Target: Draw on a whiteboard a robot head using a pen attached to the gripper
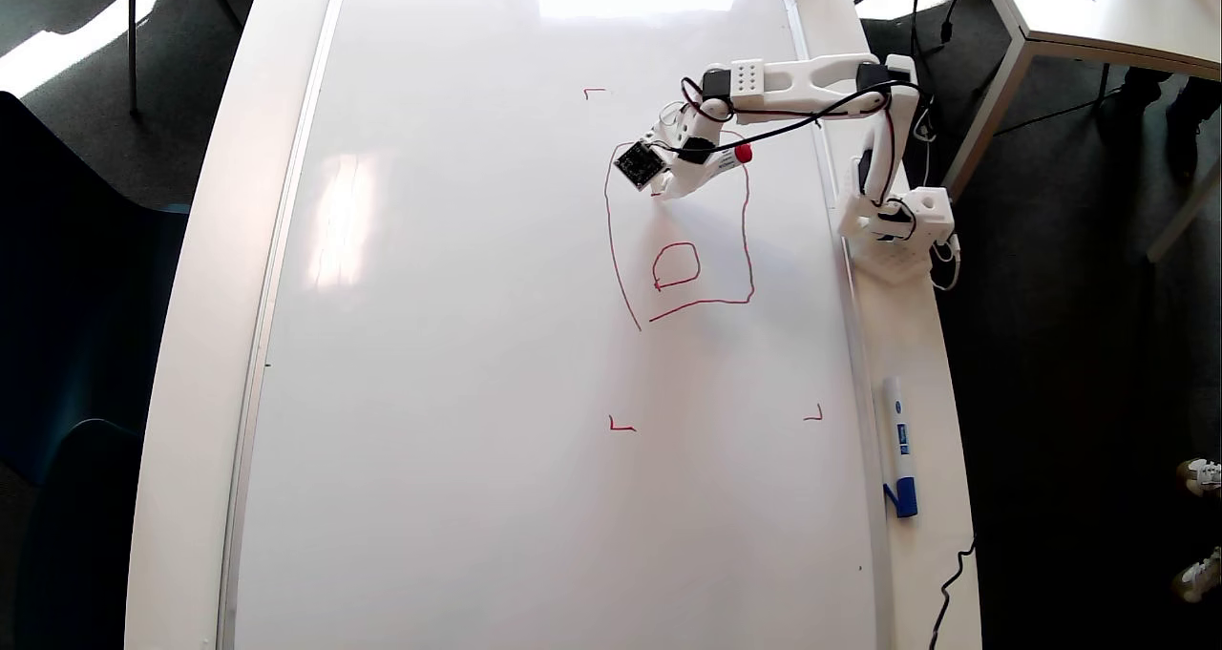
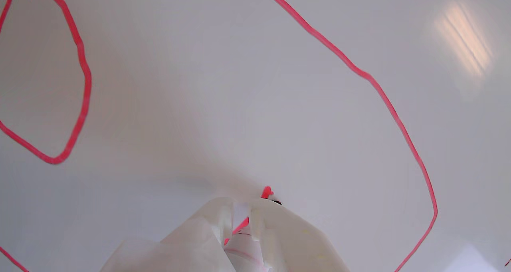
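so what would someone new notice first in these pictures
Probably the unfinished red robot head outline on the big whiteboard, with one small rounded shape inside it. Next, the white arm reaching in from the overhead view's right edge, its pincer pressing a red pen inside the outline. A blue-capped marker lies beside the board.

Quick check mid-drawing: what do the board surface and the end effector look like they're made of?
The whiteboard looks like glossy coated board: window glare reflects off it, and a thin silvery, probably metal, frame edges it. The end effector looks like matte white printed plastic, slightly translucent at its edges in the wrist view, closed on the pen.
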Controlling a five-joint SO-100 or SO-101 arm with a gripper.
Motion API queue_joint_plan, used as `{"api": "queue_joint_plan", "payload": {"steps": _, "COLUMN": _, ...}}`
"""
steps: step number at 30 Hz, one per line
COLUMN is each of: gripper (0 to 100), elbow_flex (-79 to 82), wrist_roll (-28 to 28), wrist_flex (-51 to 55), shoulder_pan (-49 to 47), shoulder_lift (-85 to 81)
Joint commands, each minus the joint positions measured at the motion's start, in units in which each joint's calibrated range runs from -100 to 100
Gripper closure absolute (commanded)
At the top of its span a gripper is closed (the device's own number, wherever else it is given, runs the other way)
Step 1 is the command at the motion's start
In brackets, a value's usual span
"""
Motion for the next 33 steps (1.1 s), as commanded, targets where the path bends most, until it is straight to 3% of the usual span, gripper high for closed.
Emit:
{"api": "queue_joint_plan", "payload": {"steps": 1, "gripper": 99, "elbow_flex": -0.6, "wrist_roll": -0.2, "wrist_flex": 0.3, "shoulder_pan": -0.8, "shoulder_lift": -0.3}}
{"api": "queue_joint_plan", "payload": {"steps": 18, "gripper": 99, "elbow_flex": -7.9, "wrist_roll": 0.3, "wrist_flex": 3.8, "shoulder_pan": 0.0, "shoulder_lift": -7.8}}
{"api": "queue_joint_plan", "payload": {"steps": 33, "gripper": 99, "elbow_flex": 7.6, "wrist_roll": -0.1, "wrist_flex": 10.9, "shoulder_pan": -3.6, "shoulder_lift": -19.2}}
